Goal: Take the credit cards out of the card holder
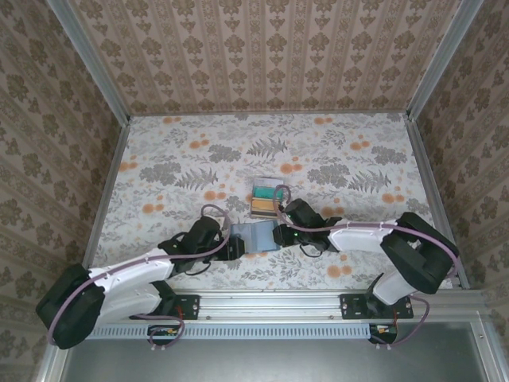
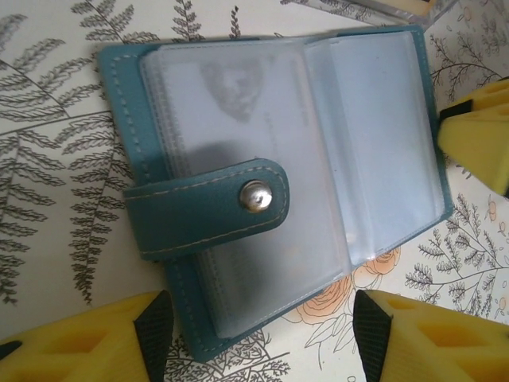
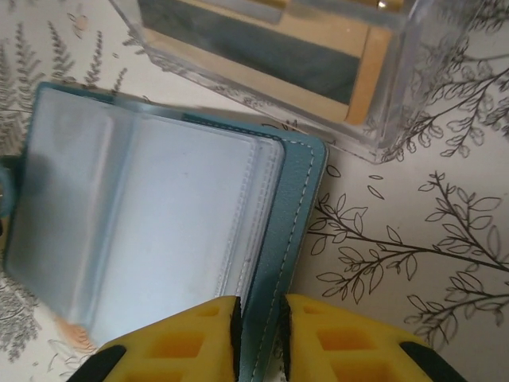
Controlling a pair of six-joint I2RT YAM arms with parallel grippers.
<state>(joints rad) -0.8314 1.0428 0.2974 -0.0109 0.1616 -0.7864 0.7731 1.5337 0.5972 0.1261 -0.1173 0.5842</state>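
Low over the table (image 1: 358,159), right jaws are closing on the card holder (image 3: 159,223); left jaws spread, seemingly astride it.

The card holder (image 2: 207,119) is laid open and flat, dark teal cover down, with clear plastic sleeves (image 2: 374,143) fanned upward. A teal strap (image 2: 191,215) with a metal snap (image 2: 254,196) is folded over the sleeves. The credit cards (image 1: 266,199), teal-green and tan with a dark stripe, are stacked just beyond it inside a clear box (image 3: 398,111).

One card holder (image 2: 238,207), one clear box (image 3: 413,103), two or perhaps three credit cards (image 3: 262,64) inside, two end effectors (image 2: 262,338) (image 3: 258,334)
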